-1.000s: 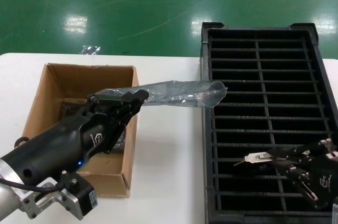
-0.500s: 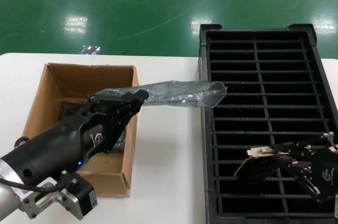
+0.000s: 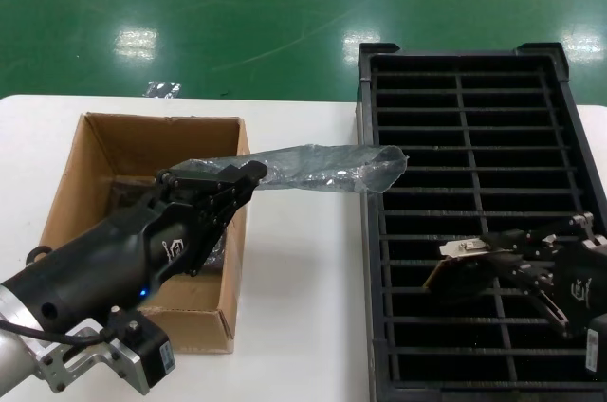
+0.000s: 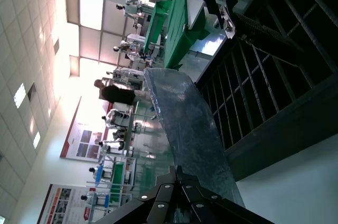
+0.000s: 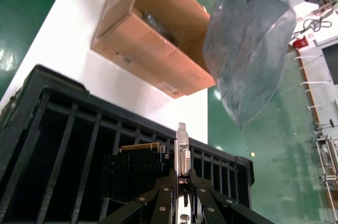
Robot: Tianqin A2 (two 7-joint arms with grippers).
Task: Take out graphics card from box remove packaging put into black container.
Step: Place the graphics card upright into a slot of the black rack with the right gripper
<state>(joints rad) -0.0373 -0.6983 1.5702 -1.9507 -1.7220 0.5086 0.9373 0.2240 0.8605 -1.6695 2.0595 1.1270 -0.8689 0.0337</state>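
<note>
My right gripper (image 3: pixel 501 252) is shut on the silver bracket of the graphics card (image 3: pixel 465 269) and holds it tilted, just over the slots in the near left part of the black container (image 3: pixel 569 141). In the right wrist view the card (image 5: pixel 138 168) hangs beside the bracket, which sits between the fingers of the gripper (image 5: pixel 183 177). My left gripper (image 3: pixel 248 171) is shut on the empty grey packaging (image 3: pixel 327 167) and holds it out level, from the box (image 3: pixel 95 151) towards the container's left wall. The left wrist view shows the bag (image 4: pixel 185 123) running away from the gripper (image 4: pixel 178 170).
The box stands on the white table (image 3: pixel 303 269) at the left, with dark bagged items inside under my left arm. The black container fills the right side. Green floor lies beyond the table's far edge.
My right gripper has turned the card from edge-on to tilted and moved it a little farther over the container. The left arm and the bag have not moved.
</note>
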